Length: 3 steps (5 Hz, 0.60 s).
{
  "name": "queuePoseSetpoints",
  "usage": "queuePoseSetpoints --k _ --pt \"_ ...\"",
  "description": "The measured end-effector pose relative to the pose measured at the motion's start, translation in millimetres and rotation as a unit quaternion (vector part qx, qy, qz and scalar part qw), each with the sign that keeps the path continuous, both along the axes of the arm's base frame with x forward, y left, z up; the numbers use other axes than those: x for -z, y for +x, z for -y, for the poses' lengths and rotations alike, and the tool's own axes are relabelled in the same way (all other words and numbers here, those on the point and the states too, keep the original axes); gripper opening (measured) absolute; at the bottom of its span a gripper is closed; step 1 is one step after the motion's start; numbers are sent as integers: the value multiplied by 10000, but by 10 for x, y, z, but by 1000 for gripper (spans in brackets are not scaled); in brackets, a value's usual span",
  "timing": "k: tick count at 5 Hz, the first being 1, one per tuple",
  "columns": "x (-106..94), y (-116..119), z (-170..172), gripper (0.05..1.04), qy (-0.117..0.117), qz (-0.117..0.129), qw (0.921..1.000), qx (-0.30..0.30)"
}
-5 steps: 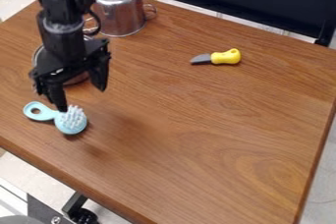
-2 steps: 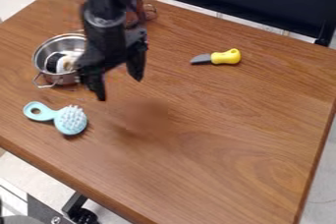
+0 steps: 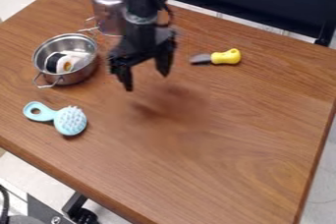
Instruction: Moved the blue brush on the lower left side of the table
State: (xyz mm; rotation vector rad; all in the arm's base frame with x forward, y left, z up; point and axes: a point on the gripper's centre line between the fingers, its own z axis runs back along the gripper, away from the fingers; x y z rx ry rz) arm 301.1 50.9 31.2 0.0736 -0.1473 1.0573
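The gripper (image 3: pixel 146 82) is at upper centre, its fingers wide apart, with nothing between them; the blue brush (image 3: pixel 66 119) lies at lower left.

Looks down at a slant from above the desk (image 3: pixel 216 159), facing obliquely across toward the black panel (image 3: pixel 249 2) behind. Set close enough to cover most of the desk, plus floor (image 3: pixel 39 166) at lower left.

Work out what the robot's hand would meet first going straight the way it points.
The hand points down, so probably bare tabletop, clear of the blue brush; its height and exact landing spot are unclear.
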Motion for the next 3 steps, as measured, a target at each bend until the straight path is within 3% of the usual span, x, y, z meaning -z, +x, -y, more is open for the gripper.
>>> queuePoseSetpoints --k 2,3 --pt "-34 74 538 999 -201 -91 9990 376" --pt "-42 91 829 999 -88 59 9987 498"
